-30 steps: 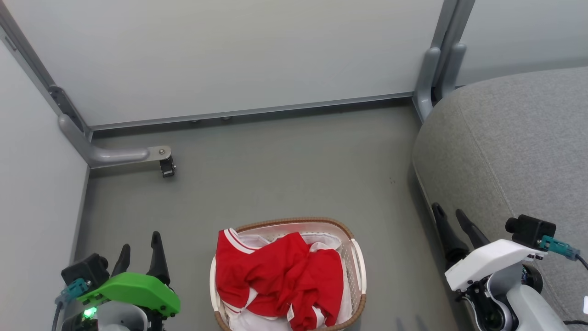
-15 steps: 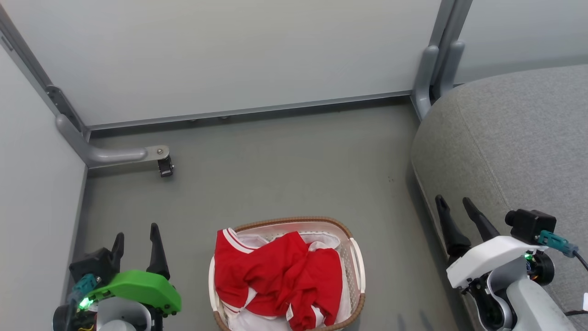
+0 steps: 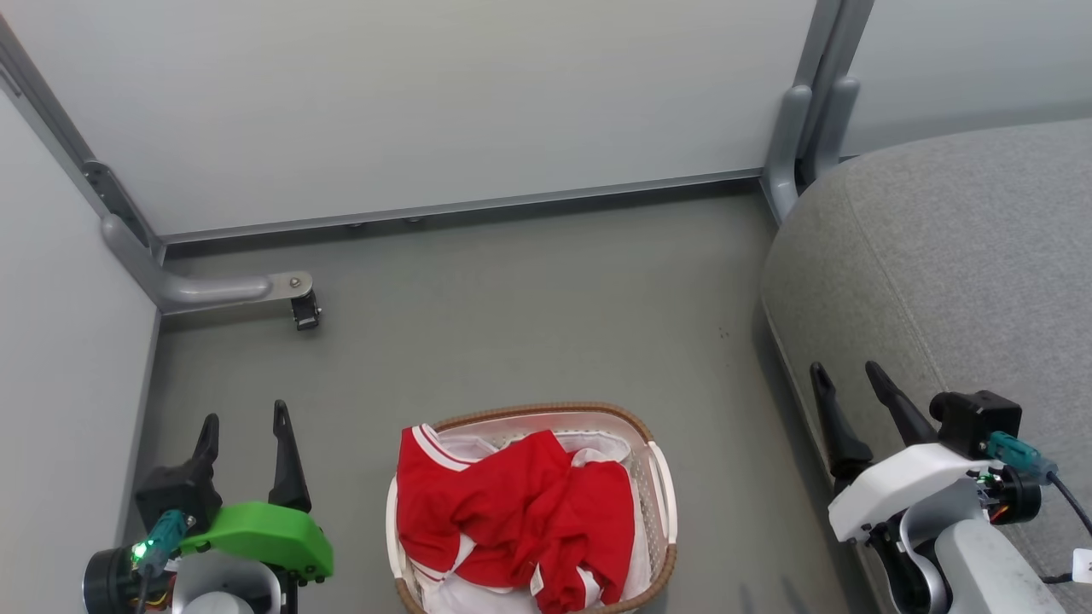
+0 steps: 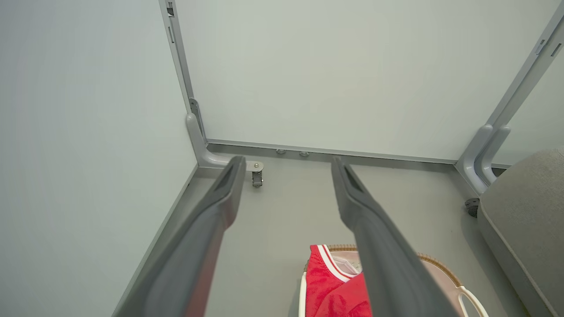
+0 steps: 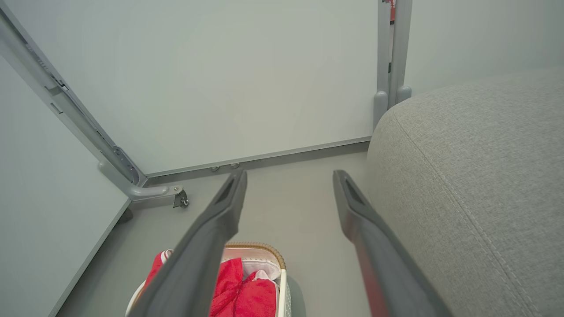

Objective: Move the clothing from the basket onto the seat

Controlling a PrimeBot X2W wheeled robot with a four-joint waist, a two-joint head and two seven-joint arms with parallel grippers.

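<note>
Below, grey floor point(image 3: 529, 290) beneath basket point(image 3: 546, 409)

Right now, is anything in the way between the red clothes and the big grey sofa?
Nothing visible does. Only grey floor lies between the white perforated plastic basket holding the red-and-white clothing and the grey fabric sofa.

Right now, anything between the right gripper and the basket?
No. In the head view, bare grey floor lies between the right gripper, open by the seat, and the basket holding the clothing.
</note>
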